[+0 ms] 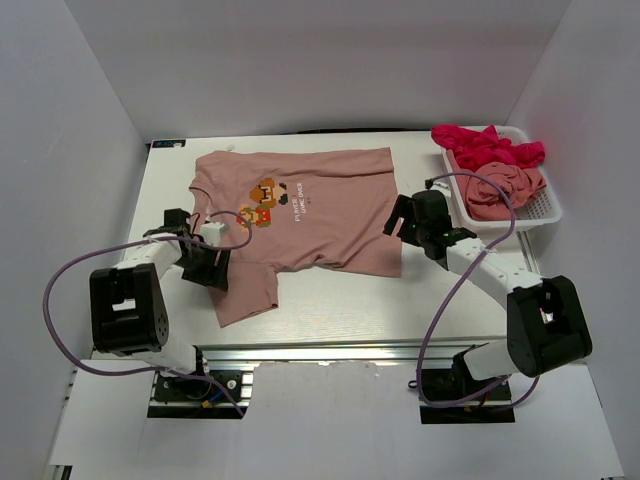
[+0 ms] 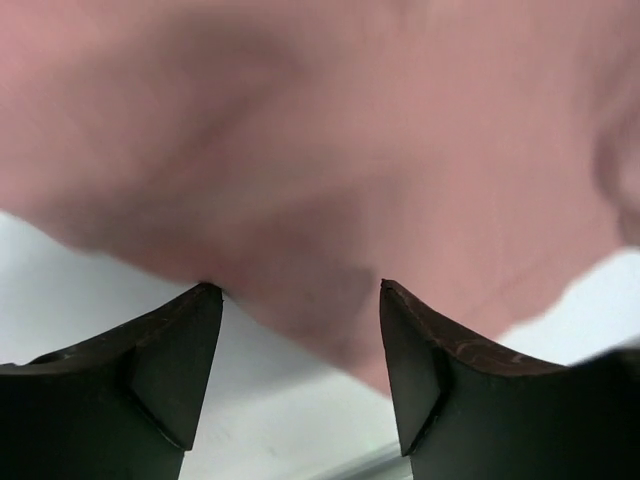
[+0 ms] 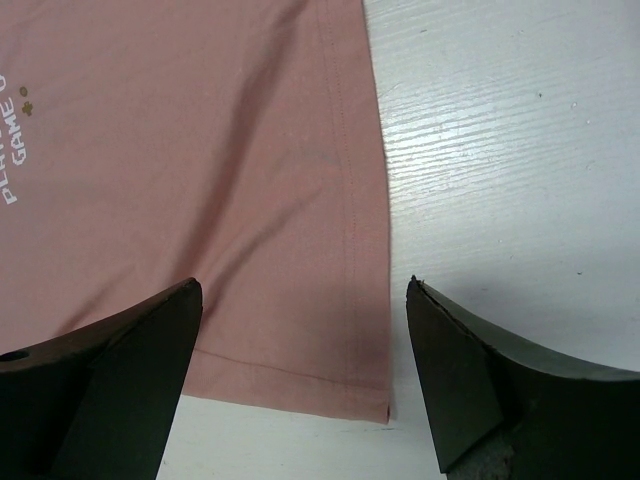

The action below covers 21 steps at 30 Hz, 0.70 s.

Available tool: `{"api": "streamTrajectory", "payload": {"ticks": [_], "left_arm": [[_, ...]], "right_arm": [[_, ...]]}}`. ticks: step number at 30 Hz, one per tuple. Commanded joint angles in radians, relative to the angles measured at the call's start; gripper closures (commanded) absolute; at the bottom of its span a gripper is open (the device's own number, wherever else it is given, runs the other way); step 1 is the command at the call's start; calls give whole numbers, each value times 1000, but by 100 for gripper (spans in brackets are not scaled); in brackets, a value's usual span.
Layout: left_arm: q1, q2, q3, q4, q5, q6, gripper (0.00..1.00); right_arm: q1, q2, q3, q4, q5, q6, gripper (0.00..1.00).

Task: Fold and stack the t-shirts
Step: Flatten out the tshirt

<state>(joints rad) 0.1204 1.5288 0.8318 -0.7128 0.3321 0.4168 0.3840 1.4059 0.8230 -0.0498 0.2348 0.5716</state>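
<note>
While the salmon-pink printed t-shirt (image 1: 310, 215) lies spread face up across the middle of the table (image 1: 340, 300), collar to the left and hem to the right, both arms sit low at its near edge, so the step in hand looks like taking hold for the first fold. The left gripper (image 2: 300, 290) hovers with jaws spread at the near sleeve (image 1: 245, 295); pink cloth lies just past its tips and nothing looks pinched. The right gripper (image 3: 300, 285) stands wide apart astride the hem's near right corner (image 3: 383, 408). The next move calls for each to drop and pinch the cloth cleanly, then carry the near edge towards the far side together. A magenta t-shirt (image 1: 485, 148) and another pink one wait in the white basket (image 1: 548, 212) at far right.
</note>
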Motion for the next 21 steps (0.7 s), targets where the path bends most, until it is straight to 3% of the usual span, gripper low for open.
{"api": "streamTrajectory", "payload": {"ticks": [1,7,10,13,14,15,21], "left_arm": [[-22,11,-33,190,7,-6,28],[-33,28,-20,167,1,8,37],[-34,28,-17,153,-11,17,52],[-34,27,-8,127,-39,31,77],[-34,25,-7,124,-57,36,92],[-34,22,-8,118,-65,40,99],[-34,4,12,56,-137,80,100]], "right_arm": [[4,-10,15,34,27,-13,14],[7,-8,4,33,41,-19,15],[7,-1,-4,34,46,-24,16],[6,7,-7,39,49,-27,17],[7,10,-7,39,49,-27,17],[6,14,-7,39,49,-29,18],[7,16,-25,28,25,-15,16]]}}
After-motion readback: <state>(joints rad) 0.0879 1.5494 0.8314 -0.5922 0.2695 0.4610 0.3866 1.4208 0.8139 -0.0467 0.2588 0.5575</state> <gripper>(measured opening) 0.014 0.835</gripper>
